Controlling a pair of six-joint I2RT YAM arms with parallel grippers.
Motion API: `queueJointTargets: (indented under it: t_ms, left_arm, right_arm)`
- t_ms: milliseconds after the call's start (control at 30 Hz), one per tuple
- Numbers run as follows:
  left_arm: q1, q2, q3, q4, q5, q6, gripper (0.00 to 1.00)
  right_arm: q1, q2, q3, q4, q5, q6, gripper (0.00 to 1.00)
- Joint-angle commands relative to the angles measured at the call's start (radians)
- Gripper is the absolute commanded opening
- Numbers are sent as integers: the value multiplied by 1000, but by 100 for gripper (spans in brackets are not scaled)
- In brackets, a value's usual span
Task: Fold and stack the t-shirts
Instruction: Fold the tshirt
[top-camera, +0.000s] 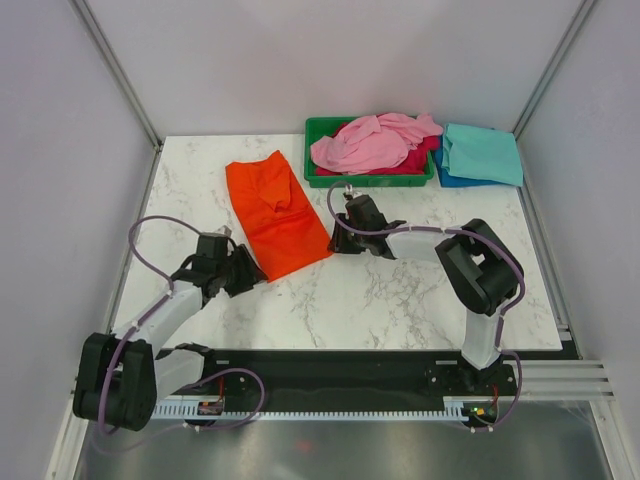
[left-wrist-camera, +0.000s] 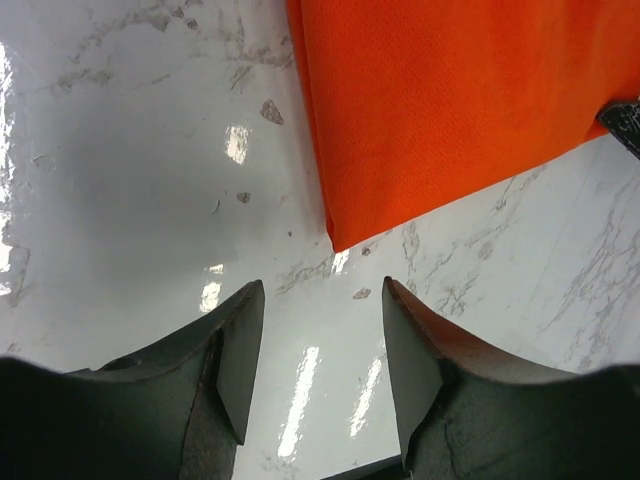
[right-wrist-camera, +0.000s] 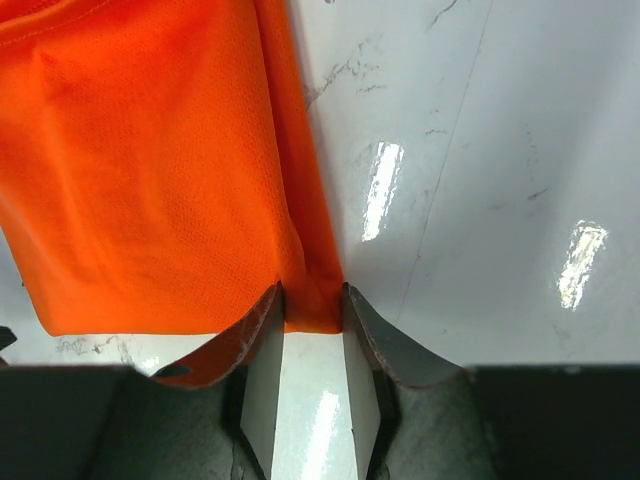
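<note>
A bright orange t-shirt (top-camera: 275, 210) lies flat on the marble table, left of centre. My right gripper (top-camera: 335, 240) is down at its near right corner. In the right wrist view the jaws stand close together, with that corner of the orange cloth (right-wrist-camera: 312, 300) lying between the tips of my right gripper (right-wrist-camera: 312, 312). My left gripper (top-camera: 250, 270) is open and empty, just short of the shirt's near left corner (left-wrist-camera: 340, 235), with bare table between its fingers (left-wrist-camera: 240, 330). A light pink shirt (top-camera: 372, 142) lies over a magenta one (top-camera: 422, 152) in the tray. A teal shirt (top-camera: 483, 153) lies folded on a blue one (top-camera: 448, 180).
The green plastic tray (top-camera: 318, 130) stands at the back centre. The teal and blue stack sits just right of it, near the right wall. White walls close in the table on the left, back and right. The black arm base rail (top-camera: 330, 372) runs along the near edge.
</note>
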Motion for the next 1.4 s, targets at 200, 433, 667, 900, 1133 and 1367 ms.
queueJointTargets:
  t_ms: [200, 433, 667, 900, 1133, 1367]
  left_arm:
    - [-19, 131, -46, 221, -9, -76, 50]
    - [-36, 193, -51, 267, -21, -99, 44]
    - [-59, 224, -34, 252, -20, -107, 32]
    - [-95, 210, -25, 264, -16, -69, 2]
    - [-166, 103, 10, 117, -52, -101, 2]
    - [-276, -101, 35, -47, -44, -156, 2]
  right_arm:
    - [4, -13, -47, 5, -13, 20, 34]
    - [4, -2, -58, 15, -19, 22, 33]
    - [4, 22, -65, 24, -19, 23, 28]
    - [4, 12, -87, 27, -28, 26, 7]
    - [4, -49, -131, 1, -42, 26, 0]
    - [4, -288, -269, -106, 7, 16, 0]
